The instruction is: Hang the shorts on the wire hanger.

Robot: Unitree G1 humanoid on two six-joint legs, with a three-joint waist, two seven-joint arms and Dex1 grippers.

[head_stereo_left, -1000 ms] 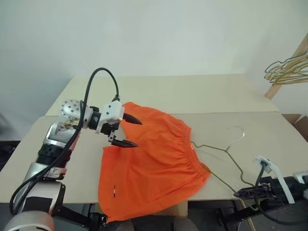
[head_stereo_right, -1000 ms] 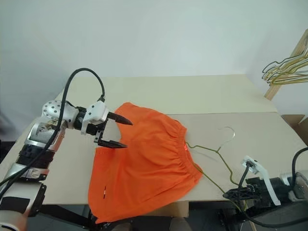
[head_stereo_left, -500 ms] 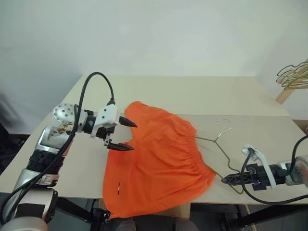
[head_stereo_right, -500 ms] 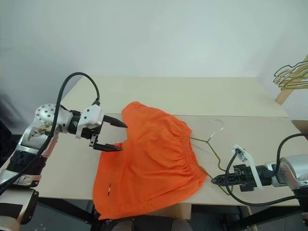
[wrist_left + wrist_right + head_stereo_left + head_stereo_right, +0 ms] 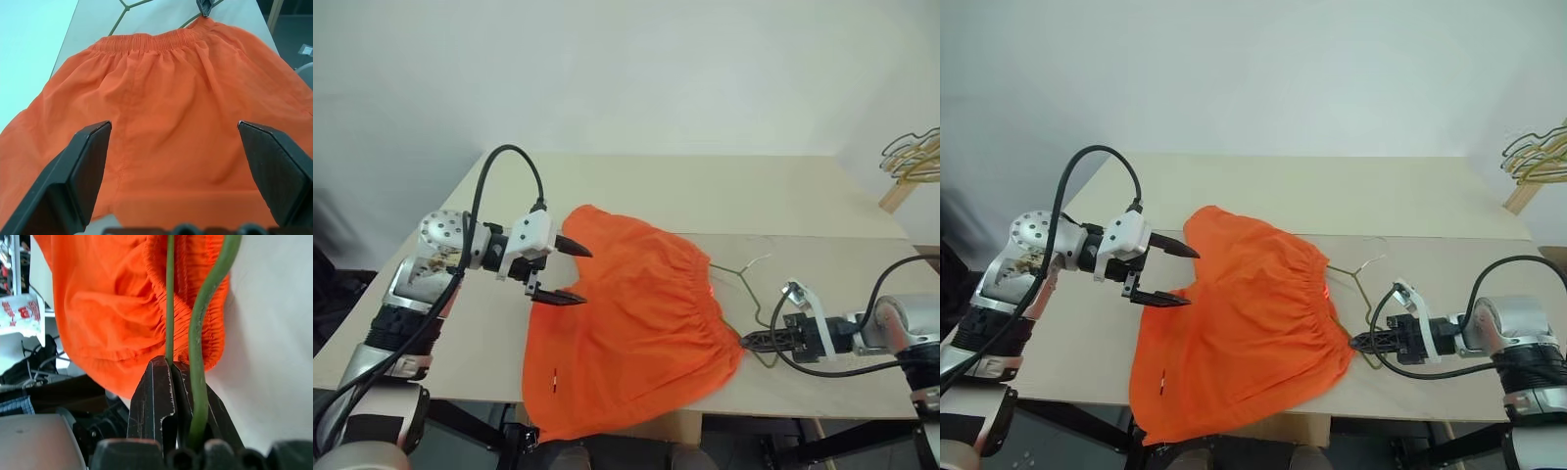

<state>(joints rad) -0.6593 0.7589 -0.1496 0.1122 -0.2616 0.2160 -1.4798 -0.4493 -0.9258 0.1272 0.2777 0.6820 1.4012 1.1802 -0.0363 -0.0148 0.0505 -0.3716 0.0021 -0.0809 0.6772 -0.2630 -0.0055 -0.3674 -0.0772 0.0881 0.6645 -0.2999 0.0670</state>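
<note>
Two grippers worked around shorts (image 5: 631, 328), which lay flat on table (image 5: 705, 191), near leg end hanging over near edge. Left gripper (image 5: 566, 271) hovered at far-left part of shorts, fingers spread wide, holding nothing. Right gripper (image 5: 1363, 343) sat at waistband corner of shorts, fingers pressed together, pinching wire hanger (image 5: 1361, 279). Hanger had one end inside waistband opening, hook pointing away from shorts.

Matt orange cloth shorts (image 5: 636, 323), thin dull metal wire hanger (image 5: 744, 266)
</note>
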